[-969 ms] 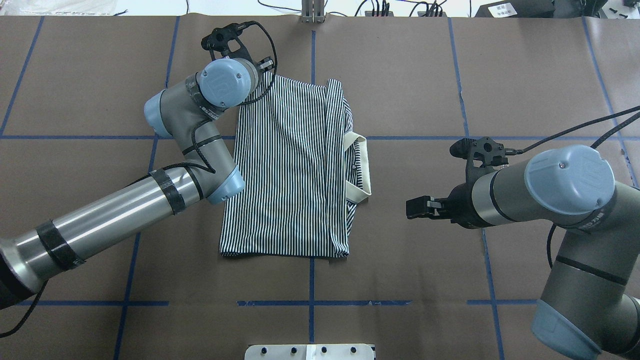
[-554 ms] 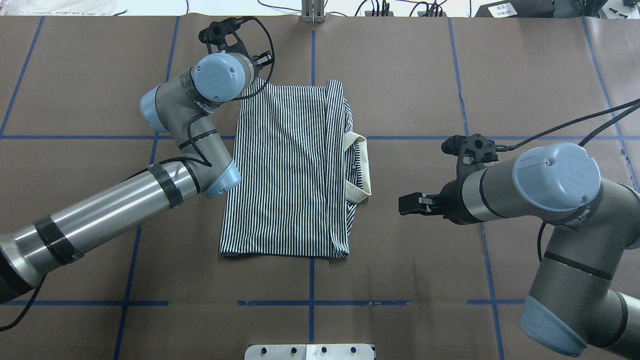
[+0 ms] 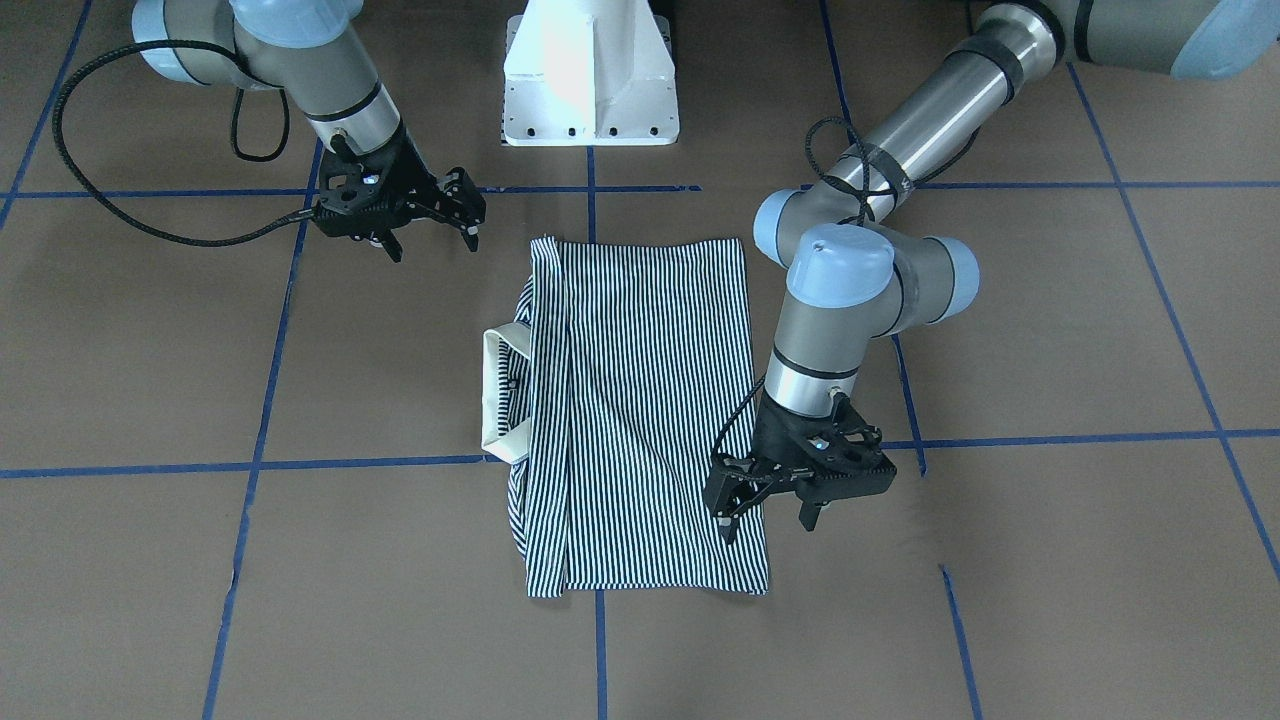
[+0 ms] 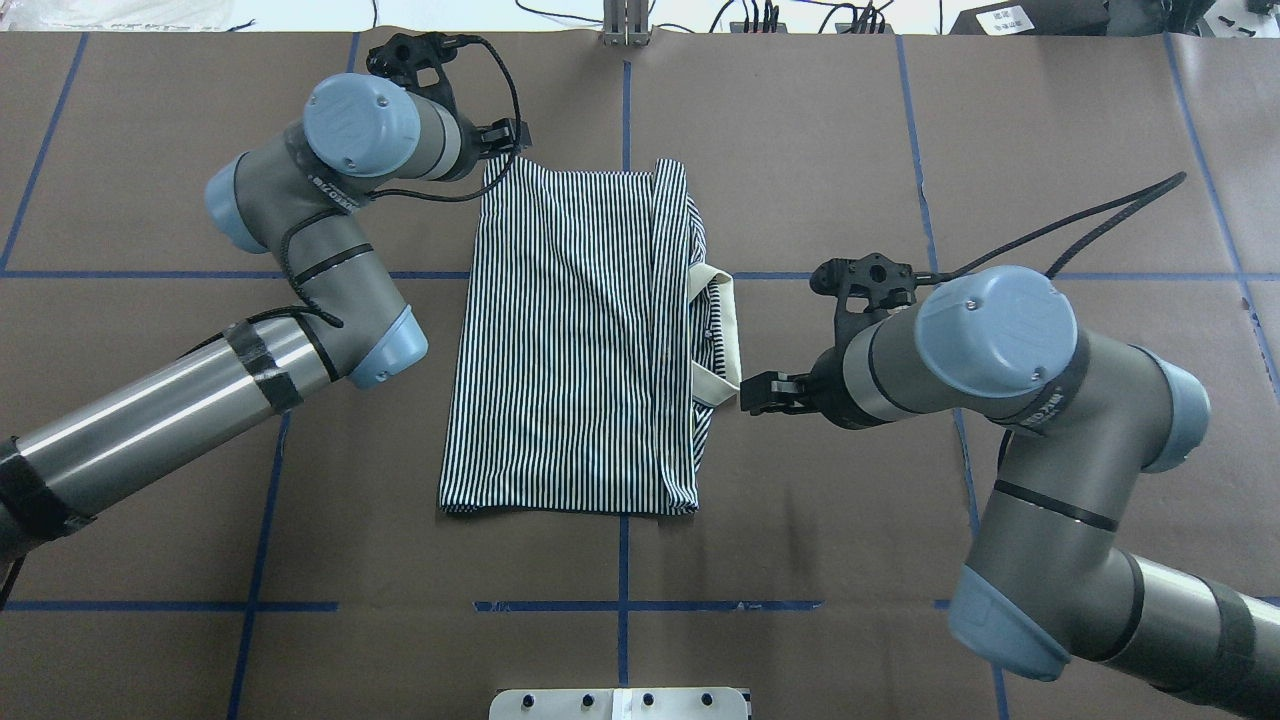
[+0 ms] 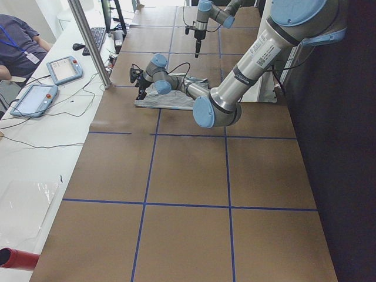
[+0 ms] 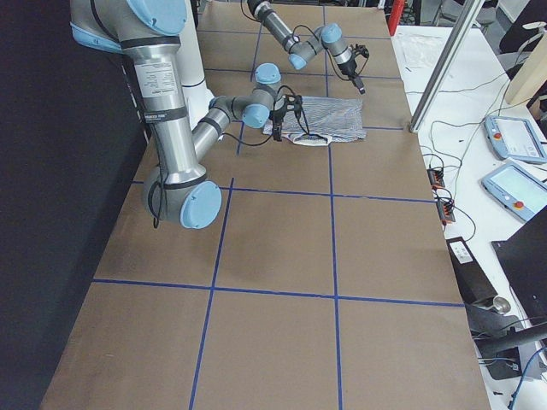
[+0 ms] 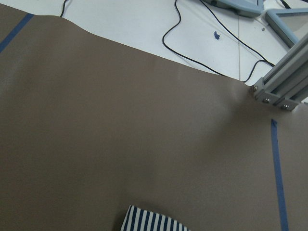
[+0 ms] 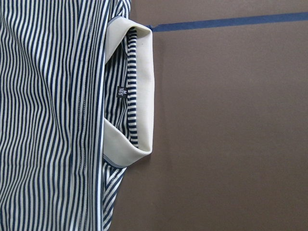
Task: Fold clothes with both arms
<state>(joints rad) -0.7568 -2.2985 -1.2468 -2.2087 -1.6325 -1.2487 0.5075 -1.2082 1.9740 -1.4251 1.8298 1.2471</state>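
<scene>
The striped polo shirt [image 4: 570, 340] lies folded into a long rectangle on the brown table cover, and its cream collar [image 4: 725, 335] sticks out on its right side. My left gripper [image 4: 500, 140] is open and empty, raised just over the shirt's far left corner; in the front-facing view [image 3: 765, 515] its fingers straddle the shirt's edge. My right gripper [image 4: 755, 393] is open and empty, raised above the table beside the near end of the collar; it also shows in the front-facing view [image 3: 435, 235]. The right wrist view shows the collar [image 8: 139, 91] and size label. The left wrist view shows only the shirt's corner [image 7: 154, 222].
The white pedestal base [image 3: 590, 80] stands at the near table edge. An aluminium post [image 4: 625, 25] and cables sit at the far edge. Blue tape lines [image 4: 620, 605] grid the brown cover. Tablets [image 5: 64, 69] and an operator are beyond the far side.
My left gripper has opened at the shirt's far left corner. My right arm has moved left, bringing its gripper up to the collar.
</scene>
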